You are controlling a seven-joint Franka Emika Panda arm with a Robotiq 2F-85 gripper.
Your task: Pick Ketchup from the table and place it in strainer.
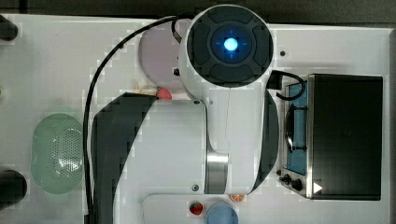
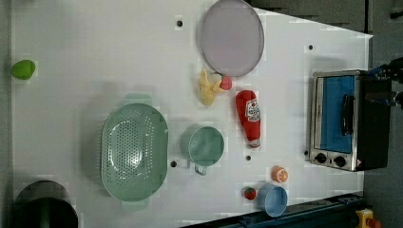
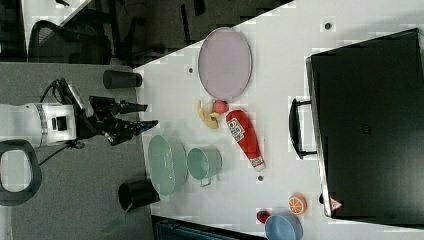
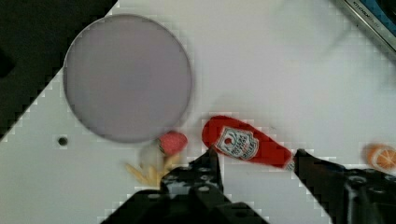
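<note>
White Panda arm (image 1: 219, 135) with dark joint covers, folded high; in the top view the wrist end with its round dark cap and blue light (image 1: 230, 44) faces the camera. Black cable (image 1: 100, 79) loops from the wrist down along the arm. Black two-finger gripper (image 3: 144, 115) in the right view reaches toward the right view's right, raised clear off the surface. Fingers (image 4: 210, 163) spread apart, nothing between them; wrist view shows both fingertips with an empty gap.
</note>
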